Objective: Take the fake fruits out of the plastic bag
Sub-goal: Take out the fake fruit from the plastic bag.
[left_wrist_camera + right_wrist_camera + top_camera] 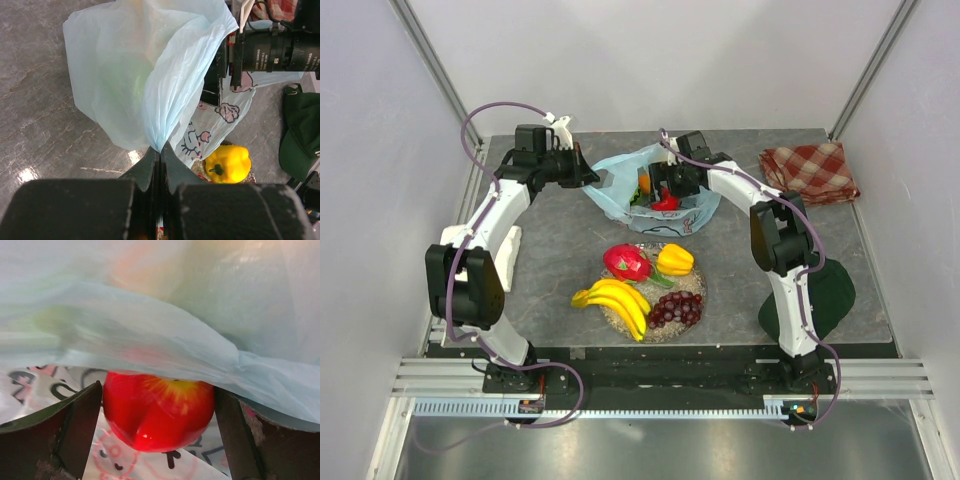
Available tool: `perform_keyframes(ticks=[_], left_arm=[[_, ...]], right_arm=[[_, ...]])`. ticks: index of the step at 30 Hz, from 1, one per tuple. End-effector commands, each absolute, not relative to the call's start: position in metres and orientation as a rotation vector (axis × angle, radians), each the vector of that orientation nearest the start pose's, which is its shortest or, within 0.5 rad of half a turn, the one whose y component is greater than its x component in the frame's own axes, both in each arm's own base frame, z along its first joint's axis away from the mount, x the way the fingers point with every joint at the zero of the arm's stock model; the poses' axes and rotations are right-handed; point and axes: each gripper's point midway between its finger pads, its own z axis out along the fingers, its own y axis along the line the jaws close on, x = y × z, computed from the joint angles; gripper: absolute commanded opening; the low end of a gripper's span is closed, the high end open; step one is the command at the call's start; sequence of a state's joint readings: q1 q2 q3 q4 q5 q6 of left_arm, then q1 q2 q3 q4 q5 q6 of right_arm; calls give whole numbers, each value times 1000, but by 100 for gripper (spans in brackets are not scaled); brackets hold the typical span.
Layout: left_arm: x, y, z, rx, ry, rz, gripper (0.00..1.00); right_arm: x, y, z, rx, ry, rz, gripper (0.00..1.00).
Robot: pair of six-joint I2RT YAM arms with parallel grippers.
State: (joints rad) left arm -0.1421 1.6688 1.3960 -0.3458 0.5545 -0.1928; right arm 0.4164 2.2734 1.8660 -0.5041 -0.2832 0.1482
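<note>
The light blue plastic bag [616, 190] lies at the back middle of the table. My left gripper [584, 176] is shut on its left edge, and the left wrist view shows bunched film [135, 75] pinched between the fingertips [172, 162]. My right gripper [665, 192] is inside the bag's mouth, its jaws open around the red apple [159, 412], which also shows in the top view [666, 204]. A green-orange mango [643, 184] lies in the bag beside it. The dragon fruit [627, 262], yellow pepper [675, 260], bananas [616, 299] and grapes [676, 309] lie on a plate.
The speckled round plate [693, 283] sits at the front middle of the table. A red checkered cloth [810, 172] lies at the back right. A dark green cap [830, 292] lies by the right arm's base. Walls enclose the table on three sides.
</note>
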Motion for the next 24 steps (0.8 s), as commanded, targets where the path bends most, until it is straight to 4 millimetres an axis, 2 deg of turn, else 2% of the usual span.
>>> perform_keyframes(ticks=[1,2,5,6,7,8,9,10,11,13,14,16,17,19,20,22,23,24], left_arm=[[430,-162,226,319,2122,-765,2],[430,-162,227,320,2119,-762,2],[430,-161,228,323,2115,-757,2],[431,-161,228,323,2115,-754,2],[430,-161,228,323,2115,-756,2],[430,-161,228,323,2116,-758,2],[430,-161,228,323,2115,-757,2],[430,-161,228,323,2115,-757,2],[430,-161,226,322,2121,-759,2],[430,-162,226,321,2123,-762,2],[430,-163,224,322,2127,-763,2],[432,-162,226,324,2120,-762,2],[432,-162,226,324,2120,-762,2],[433,-162,227,329,2116,-755,2],[434,-162,227,331,2115,-752,2],[435,-160,227,337,2112,-738,2],[436,-160,227,339,2112,-734,2],[436,-160,226,342,2112,-730,2]], right_arm=[[506,288,76,-399,2408,613,98],[506,287,69,-396,2419,599,98],[508,282,59,-396,2434,551,87],[508,281,59,-407,2431,547,76],[509,280,61,-414,2424,547,71],[508,283,72,-443,2400,573,65],[509,283,80,-453,2379,584,54],[509,283,89,-468,2361,590,50],[509,283,109,-483,2320,595,47],[507,282,133,-498,2278,636,42],[504,282,159,-514,2229,647,40],[498,280,184,-539,2185,670,40],[493,279,210,-550,2135,675,40],[482,278,233,-580,2088,699,40],[474,277,257,-593,2038,713,40],[460,279,272,-619,2009,755,39],[450,277,292,-633,1969,769,40],[440,276,290,-652,1976,788,40]])
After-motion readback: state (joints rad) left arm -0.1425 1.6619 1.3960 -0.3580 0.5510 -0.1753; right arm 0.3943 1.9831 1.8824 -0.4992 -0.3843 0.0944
